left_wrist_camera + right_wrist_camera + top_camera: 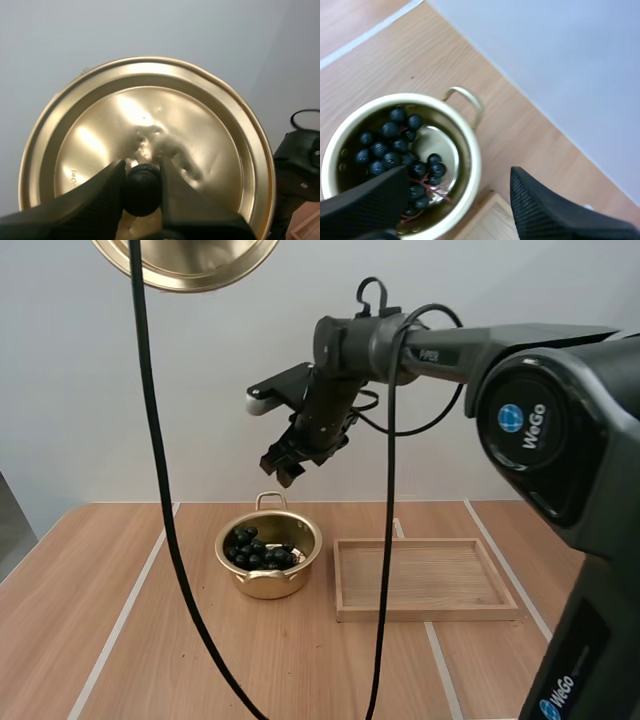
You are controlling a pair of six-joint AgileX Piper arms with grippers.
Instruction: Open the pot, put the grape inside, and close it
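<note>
Grapes (258,550) lie inside the pot (266,586): a loose bunch of small, round, blue-black berries with a dull sheen. From the right wrist you can see thin reddish stems among them and a patch of shiny pot floor beside them. The pot is a shallow round pan of polished gold-coloured metal, with a rolled rim and a thin looped handle (268,500) on its far side. It stands open on the worktop (120,640), at the lower centre-left of the high view, just left of the tray (430,575). The tray is a flat rectangle of pale wood with low raised edges and a visible grain. The worktop is a light wood grain too, crossed by pale lines.

Your right pincer (285,468) hangs in the air above the pot, near the middle of the high view. Its two black fingers stand apart, ribbed inner faces turned to each other. Your left pincer (141,169) is clamped on the round black knob (142,192) of the lid (165,115), which sits at the upper left edge of the high view. The lid is a round disc of the same gold metal, smooth and reflective, with a stepped ring near its edge and a slightly uneven surface around the centre.
</note>
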